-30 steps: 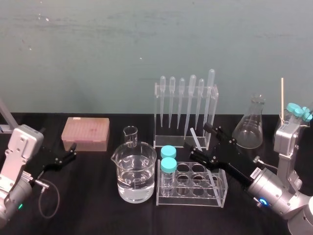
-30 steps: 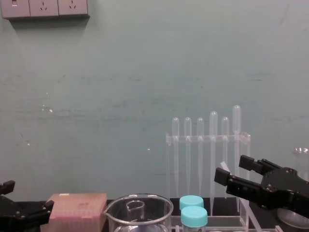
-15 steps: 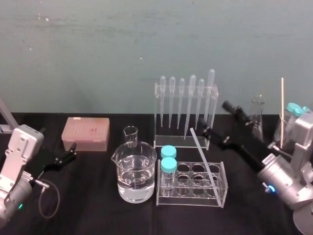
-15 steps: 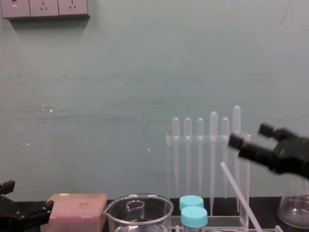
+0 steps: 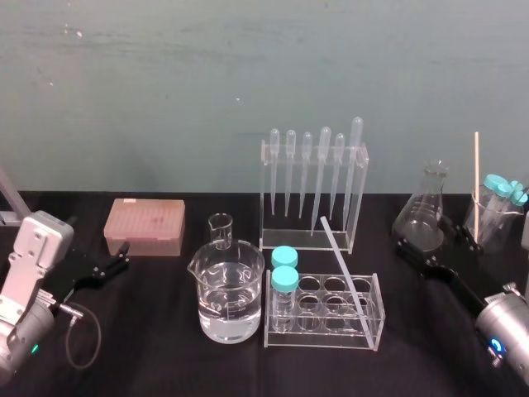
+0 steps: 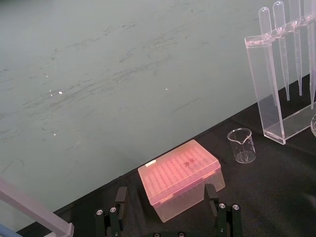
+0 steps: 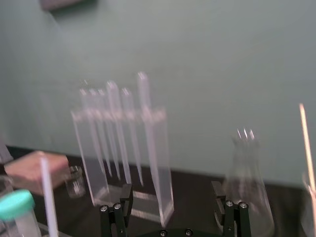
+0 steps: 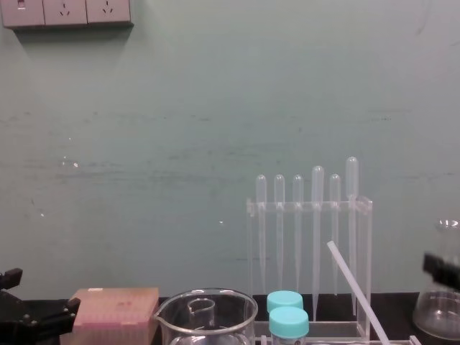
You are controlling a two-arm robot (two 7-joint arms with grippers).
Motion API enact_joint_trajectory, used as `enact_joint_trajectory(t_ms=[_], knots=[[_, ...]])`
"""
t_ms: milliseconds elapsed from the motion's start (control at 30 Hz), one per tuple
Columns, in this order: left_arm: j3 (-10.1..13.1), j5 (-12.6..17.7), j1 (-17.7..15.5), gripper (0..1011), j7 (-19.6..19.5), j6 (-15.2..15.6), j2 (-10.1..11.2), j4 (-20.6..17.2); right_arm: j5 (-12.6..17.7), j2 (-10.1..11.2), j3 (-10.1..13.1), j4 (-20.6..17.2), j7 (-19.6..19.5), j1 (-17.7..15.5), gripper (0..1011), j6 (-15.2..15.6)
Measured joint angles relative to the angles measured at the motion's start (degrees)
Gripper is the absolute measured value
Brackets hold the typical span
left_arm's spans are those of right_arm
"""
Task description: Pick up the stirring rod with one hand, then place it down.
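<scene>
stirring rod (image 5: 344,266): propped in test-tube rack (image 5: 331,337), well L of R gripper (image 7: 173,191) | R jaws wide, empty | L gripper (image 6: 165,195): idle, jaws wide

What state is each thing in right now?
stirring rod, leaning tilted in the tube rack, not held
right tool, open, empty, near the flask
left tool, open, empty, parked by the pink box
large beaker, upright, part-filled with clear liquid
two tubes, capped, standing in the tube rack
</scene>
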Motion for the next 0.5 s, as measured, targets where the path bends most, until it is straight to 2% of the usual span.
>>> enact_joint_trajectory(t_ms=[67, 500], knots=[[0.0, 0.0, 0.0, 1000, 0.0, 0.0, 0.0, 0.0, 0.4, -0.1, 0.5, -0.1, -0.4, -0.7, 1000, 2.0], [0.0, 0.0, 0.0, 1000, 0.0, 0.0, 0.0, 0.0, 0.3, 0.0, 0.2, -0.1, -0.4, -0.3, 1000, 1.1]])
